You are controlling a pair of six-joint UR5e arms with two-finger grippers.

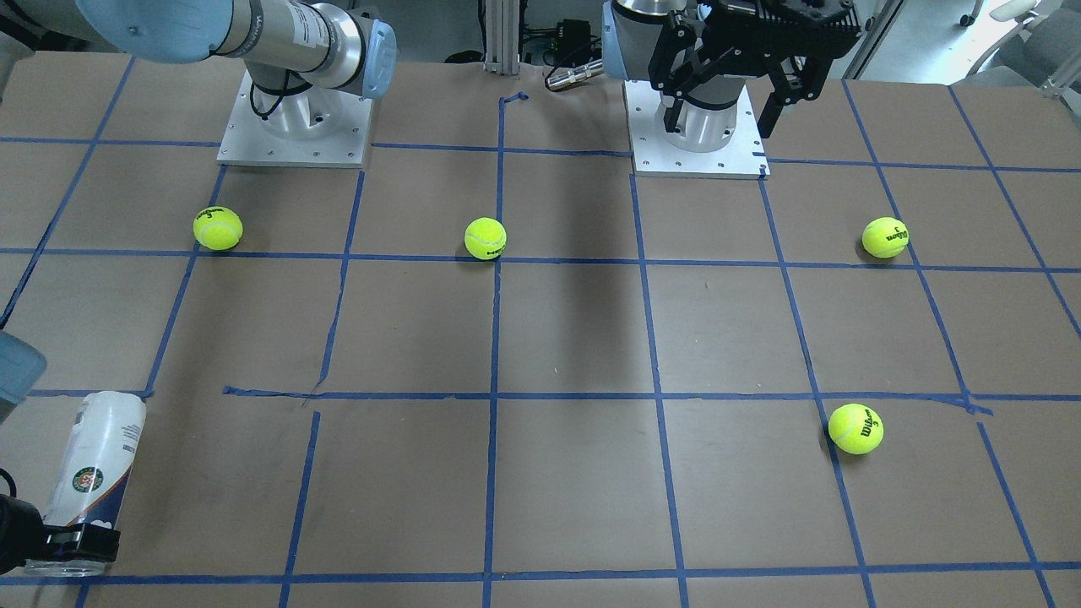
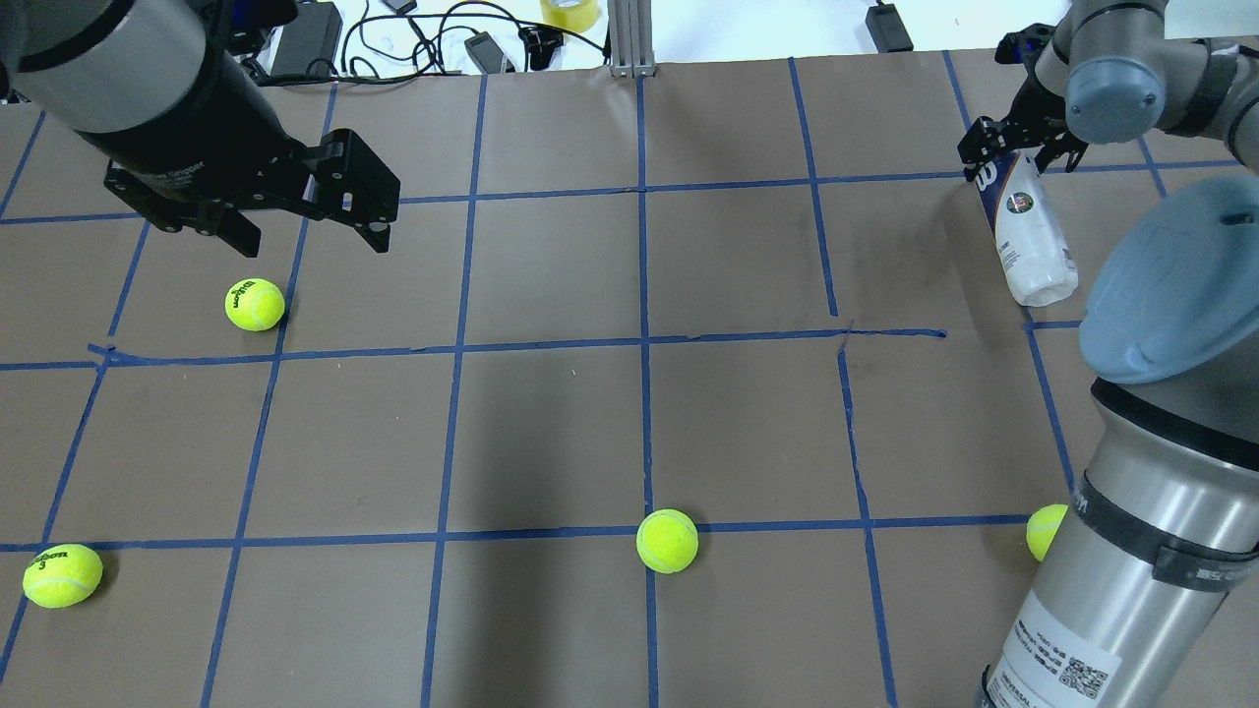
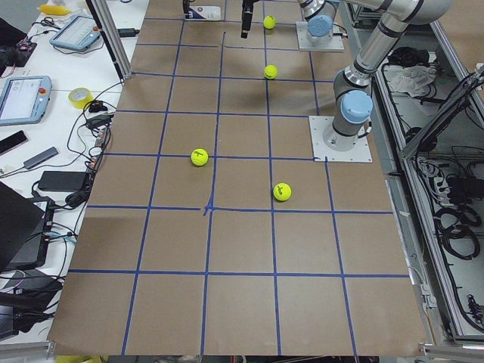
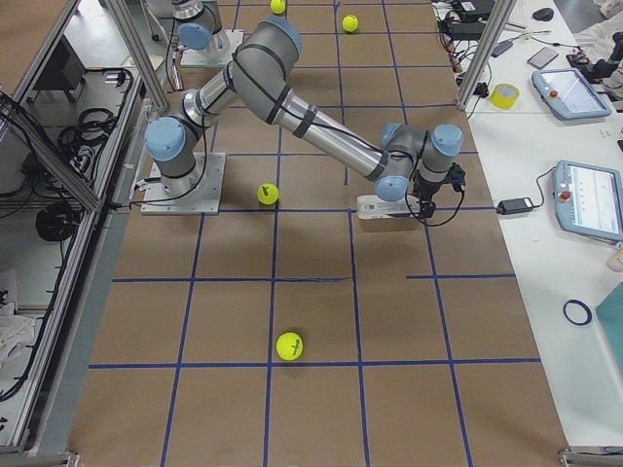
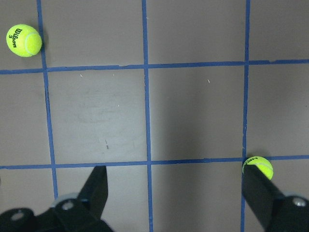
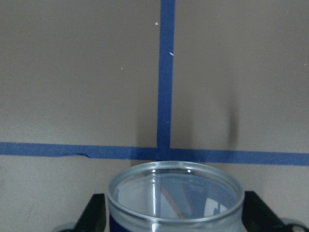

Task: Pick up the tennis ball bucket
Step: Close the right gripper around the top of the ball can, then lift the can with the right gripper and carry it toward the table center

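Observation:
The tennis ball bucket (image 2: 1028,236) lies on its side on the brown table, near the right far side in the overhead view; it also shows in the front view (image 1: 93,464) and the right side view (image 4: 384,207). My right gripper (image 2: 1013,162) is at its navy-banded open end, with the jaws straddling the clear rim (image 6: 174,198) closely on both sides and spread wide. My left gripper (image 2: 310,234) is open and empty, hanging above the table near a tennis ball (image 2: 255,304), far from the bucket.
Several yellow-green tennis balls lie scattered: one at the left front (image 2: 62,575), one in the middle (image 2: 667,541), one beside my right arm's base (image 2: 1045,531). Blue tape lines grid the table. Cables and a tape roll (image 2: 569,12) lie beyond the far edge.

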